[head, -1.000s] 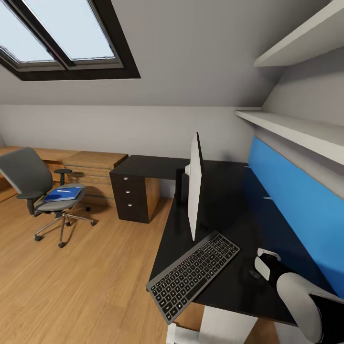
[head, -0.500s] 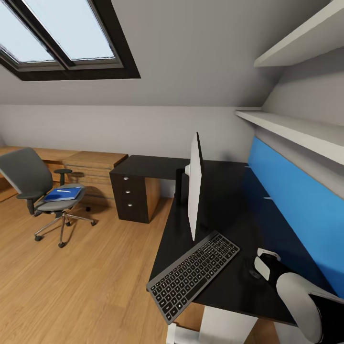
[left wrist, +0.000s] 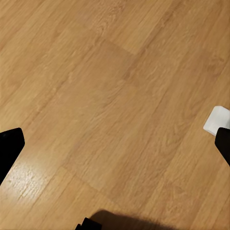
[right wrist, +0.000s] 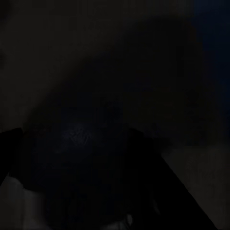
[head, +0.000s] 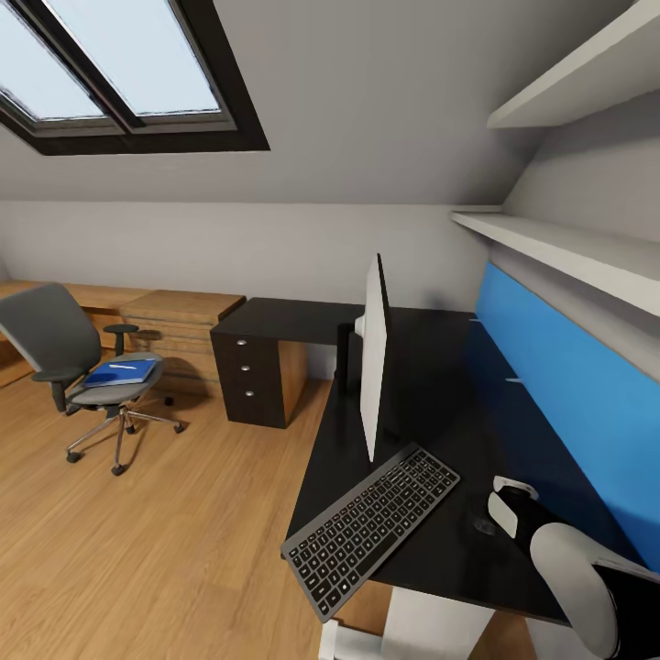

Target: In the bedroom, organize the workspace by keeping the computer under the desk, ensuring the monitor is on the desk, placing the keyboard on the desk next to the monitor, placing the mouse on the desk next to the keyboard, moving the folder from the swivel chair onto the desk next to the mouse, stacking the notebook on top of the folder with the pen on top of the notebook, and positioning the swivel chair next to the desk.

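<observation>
The monitor (head: 374,357) stands edge-on on the black desk (head: 431,385). In front of it the keyboard (head: 371,524) lies slanted at the desk's near edge. My right gripper (head: 493,519) points down at the desk just right of the keyboard, its fingers hidden. The right wrist view is very dark; a rounded lump (right wrist: 105,143), apparently the mouse, sits close up. Far left, the swivel chair (head: 55,348) carries the blue folder (head: 122,371) on its seat. My left gripper (left wrist: 117,143) hangs open over the wood floor. A pen lies on the folder; computer and notebook can't be made out.
A black drawer unit (head: 247,378) stands under the desk's far wing, with low wooden shelf units (head: 183,321) beside it. A blue panel (head: 559,394) and white wall shelves (head: 559,247) line the desk's right side. Wood floor (head: 165,541) lies between chair and desk.
</observation>
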Motion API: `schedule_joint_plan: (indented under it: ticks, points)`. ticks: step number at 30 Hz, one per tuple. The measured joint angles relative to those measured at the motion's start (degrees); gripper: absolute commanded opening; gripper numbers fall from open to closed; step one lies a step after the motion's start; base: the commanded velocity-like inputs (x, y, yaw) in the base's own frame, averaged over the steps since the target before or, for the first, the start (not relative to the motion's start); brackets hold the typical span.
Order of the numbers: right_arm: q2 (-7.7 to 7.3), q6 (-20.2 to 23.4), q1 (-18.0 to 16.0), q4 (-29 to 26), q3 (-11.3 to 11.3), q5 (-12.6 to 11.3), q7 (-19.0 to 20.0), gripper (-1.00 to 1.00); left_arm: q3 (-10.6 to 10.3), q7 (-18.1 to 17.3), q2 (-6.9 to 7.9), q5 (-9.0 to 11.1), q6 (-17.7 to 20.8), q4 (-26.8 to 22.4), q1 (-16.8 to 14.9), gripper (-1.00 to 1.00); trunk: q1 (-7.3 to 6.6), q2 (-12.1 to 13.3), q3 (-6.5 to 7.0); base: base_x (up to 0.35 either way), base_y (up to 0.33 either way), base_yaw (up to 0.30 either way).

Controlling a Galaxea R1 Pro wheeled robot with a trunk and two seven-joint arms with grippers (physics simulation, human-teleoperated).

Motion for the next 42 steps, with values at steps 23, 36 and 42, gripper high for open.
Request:
schedule_joint_plan:
  ticks: [23, 36, 42]
  points:
    - [-0.78, 0.2, 0.0, 0.8, -0.2, -0.5, 0.5, -1.0, -0.3, -0.5, 0.08, -0.1, -0.3, 0.0, 0.0, 1.0, -0.64, 1.2, 0.53, 0.0, 0.0, 0.0]
    - [-0.86, 0.5, 0.0, 0.1, -0.1, -0.4, 0.5, -1.0, -0.3, -0.4, 0.08, -0.2, -0.3, 0.0, 0.0, 1.0, -3.5, 6.4, 2.86, 0.0, 0.0, 0.0]
    - [-0.67, 0.7, 0.0, -2.2, -0.2, -0.5, 0.5, -1.0, -0.3, -0.4, 0.08, -0.2, -0.3, 0.1, 0.0, 1.0, -4.82, 8.8, 3.94, 0.0, 0.0, 0.0]
